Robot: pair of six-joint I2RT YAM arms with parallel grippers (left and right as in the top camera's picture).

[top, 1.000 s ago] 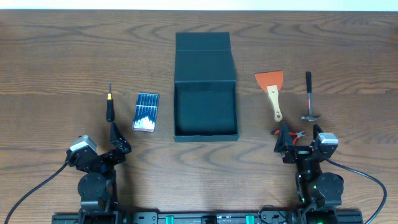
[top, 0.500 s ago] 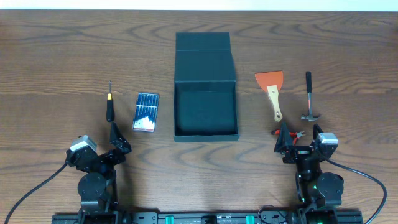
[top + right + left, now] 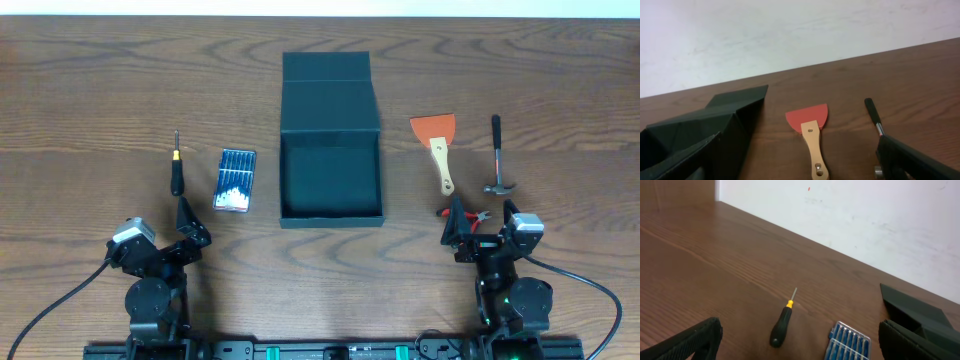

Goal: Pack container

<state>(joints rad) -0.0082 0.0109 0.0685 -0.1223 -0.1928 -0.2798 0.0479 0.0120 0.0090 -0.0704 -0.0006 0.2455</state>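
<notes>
The dark teal container [image 3: 331,214] stands open at the table's centre with its flap lid [image 3: 329,94] folded back; the inside looks empty. It also shows at the right of the left wrist view [image 3: 914,309] and at the left of the right wrist view [image 3: 715,122]. A black-handled screwdriver [image 3: 175,172] and a small blue bit case [image 3: 235,180] lie to its left. An orange scraper [image 3: 437,148], a hammer [image 3: 496,155] and red pliers [image 3: 478,214] lie to its right. My left gripper [image 3: 190,226] is open and empty in front of the screwdriver [image 3: 781,327]. My right gripper [image 3: 478,226] is open and empty over the pliers.
The wooden table [image 3: 90,90] runs back to a white wall [image 3: 865,215]. Both arm bases [image 3: 150,300] stand at the front edge with cables trailing. The bit case [image 3: 849,341] lies ahead and to the right of my left fingers; the scraper [image 3: 812,135] and hammer handle [image 3: 872,112] lie ahead of my right.
</notes>
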